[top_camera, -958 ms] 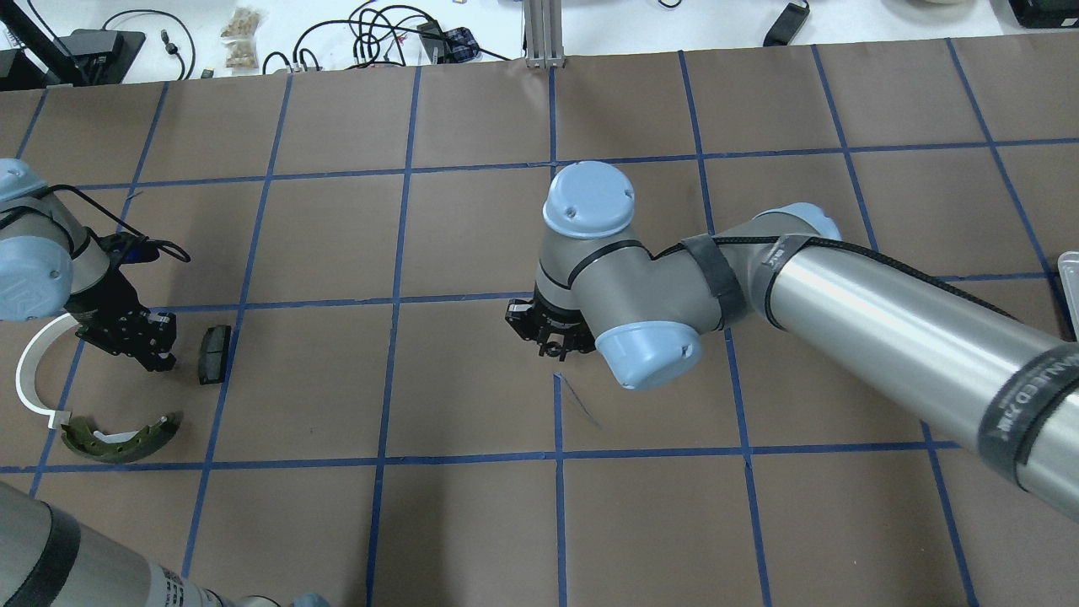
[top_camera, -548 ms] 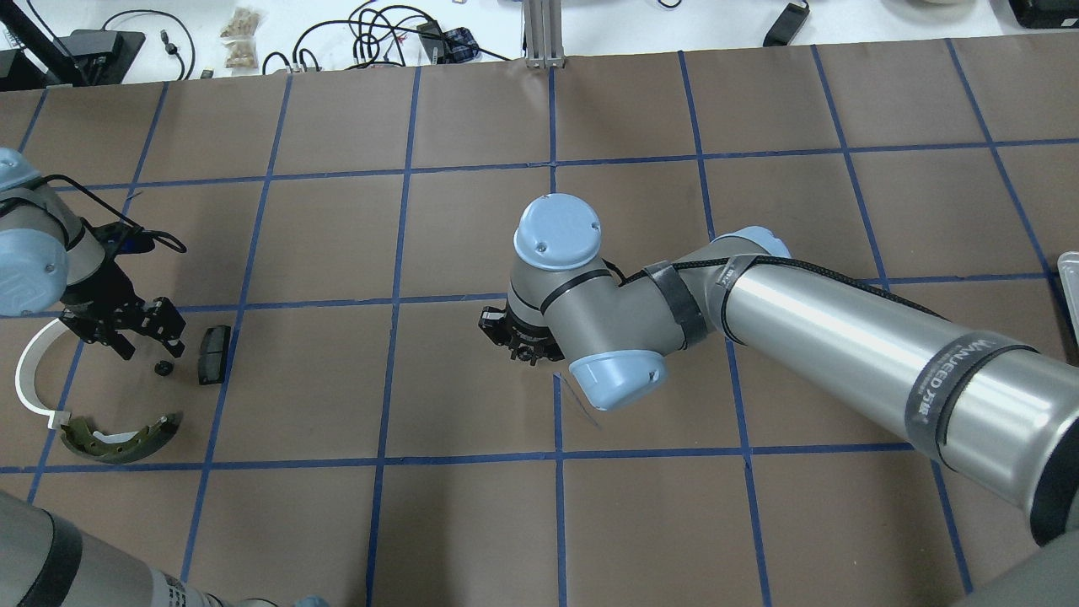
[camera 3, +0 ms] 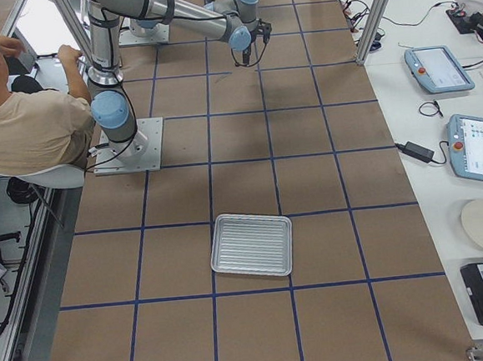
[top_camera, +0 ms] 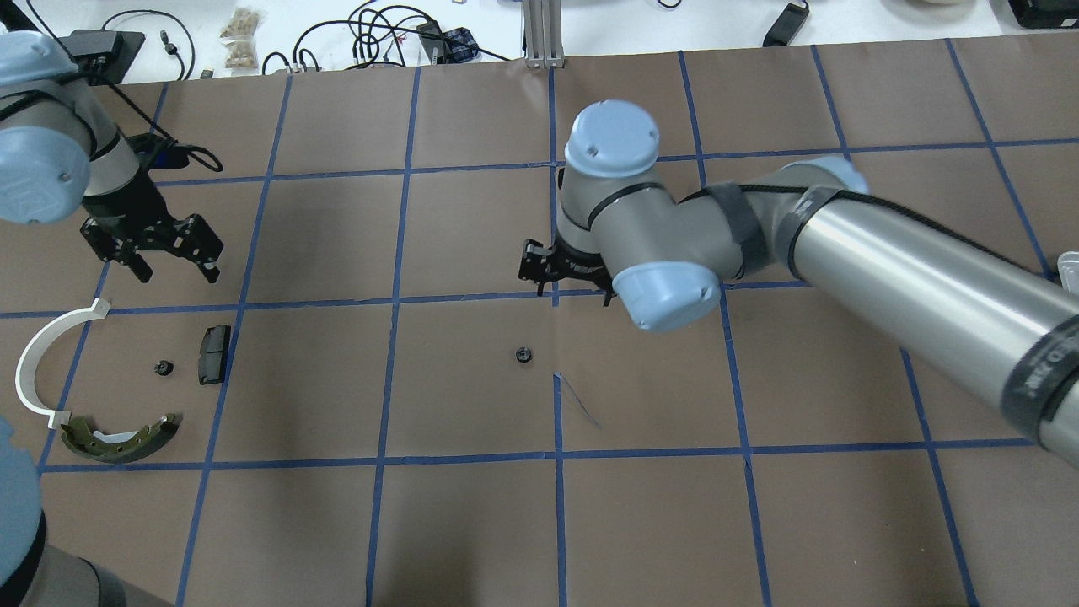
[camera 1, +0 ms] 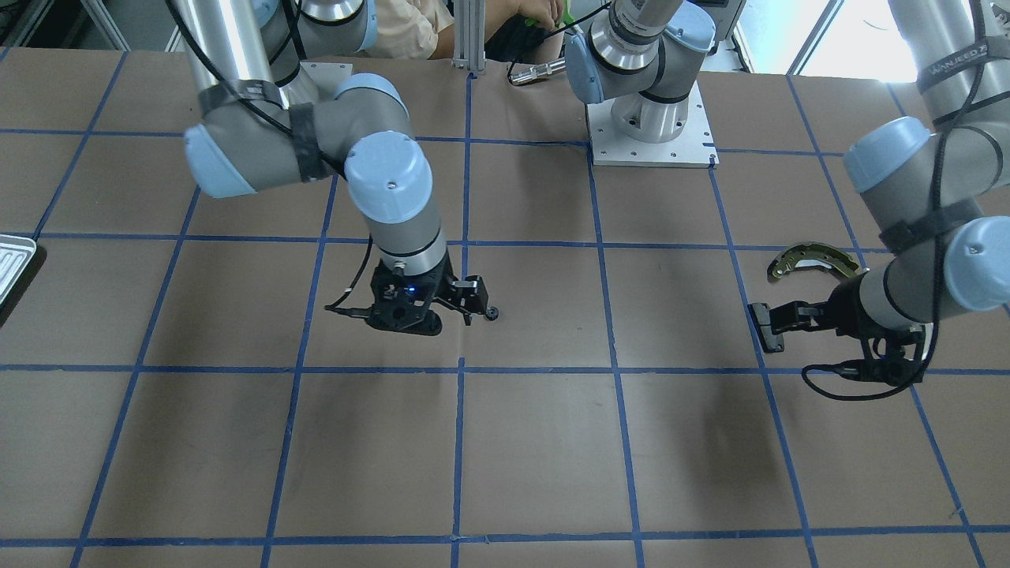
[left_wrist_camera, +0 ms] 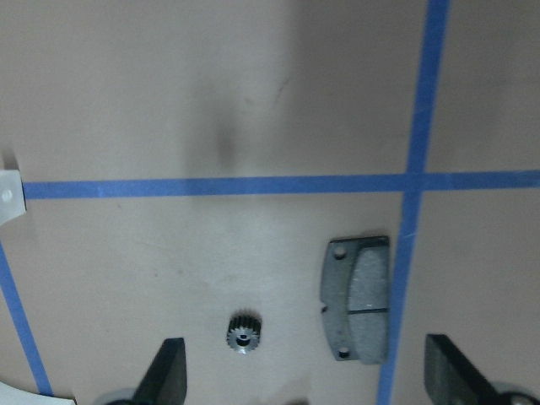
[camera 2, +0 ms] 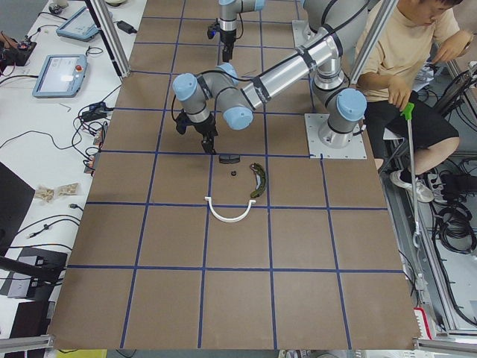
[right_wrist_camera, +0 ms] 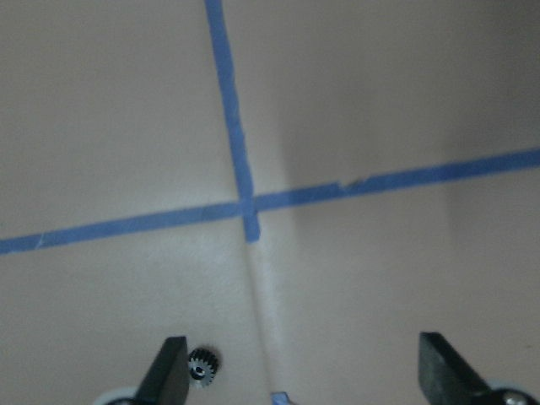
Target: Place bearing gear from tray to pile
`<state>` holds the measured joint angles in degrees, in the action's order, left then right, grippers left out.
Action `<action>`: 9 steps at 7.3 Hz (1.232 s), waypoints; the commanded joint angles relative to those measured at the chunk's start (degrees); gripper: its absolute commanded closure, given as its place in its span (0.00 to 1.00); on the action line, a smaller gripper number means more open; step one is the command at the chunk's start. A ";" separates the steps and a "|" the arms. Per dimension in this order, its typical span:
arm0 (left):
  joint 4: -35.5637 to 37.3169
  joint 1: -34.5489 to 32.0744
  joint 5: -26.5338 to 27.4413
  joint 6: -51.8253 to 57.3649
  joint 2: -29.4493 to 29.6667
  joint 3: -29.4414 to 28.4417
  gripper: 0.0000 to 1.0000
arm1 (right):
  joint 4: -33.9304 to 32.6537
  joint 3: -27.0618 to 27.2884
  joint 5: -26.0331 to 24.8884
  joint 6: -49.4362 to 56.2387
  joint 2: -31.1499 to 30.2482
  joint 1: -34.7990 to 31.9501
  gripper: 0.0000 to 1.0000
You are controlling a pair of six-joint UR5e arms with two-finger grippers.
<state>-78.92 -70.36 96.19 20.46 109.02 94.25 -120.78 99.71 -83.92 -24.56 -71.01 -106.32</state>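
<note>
Evidently partway: one small dark metal gear (top_camera: 163,367) lies by the grey rectangular pad (top_camera: 214,354), a second gear (top_camera: 523,354) well right; left hand (top_camera: 175,271) and right hand (top_camera: 573,295) spread, empty.

We find the brown paper-covered table (top_camera: 472,523) carrying a loose pile at the robot's left end. There a small dark toothed metal gear (top_camera: 163,367) lies between a white curved plastic arc (top_camera: 25,367) and a small dark grey rectangular pad (top_camera: 214,354), just beside the pad and touching neither. An olive-gold curved metal brake shoe (top_camera: 126,447) lies nearer the robot, close to the arc's end. A second small dark toothed gear (top_camera: 523,354) lies alone near the table's middle, well apart from the pile. The left tool (top_camera: 177,274) hangs beyond the pile, and the right tool (top_camera: 573,295) hangs beyond the second gear. The white-silver ribbed flat tray (camera 3: 251,244) sits at the robot's right end, well apart from the rest.
</note>
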 commanded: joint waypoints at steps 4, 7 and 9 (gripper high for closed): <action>-0.11 -26.63 -6.71 -22.36 -0.48 -0.29 0.00 | 31.57 -15.77 -8.98 21.20 -14.99 11.12 0.00; 17.59 -34.22 -7.06 -31.87 1.89 7.67 0.00 | 32.54 -13.49 -7.75 24.12 -17.48 17.21 0.00; 23.44 -37.38 -7.77 -34.86 3.30 11.65 0.00 | 32.19 -11.04 -7.66 24.30 -20.55 13.87 0.00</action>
<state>-59.51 -105.65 88.74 -12.18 111.29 103.51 -88.33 87.13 -91.73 -0.29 -89.65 -90.93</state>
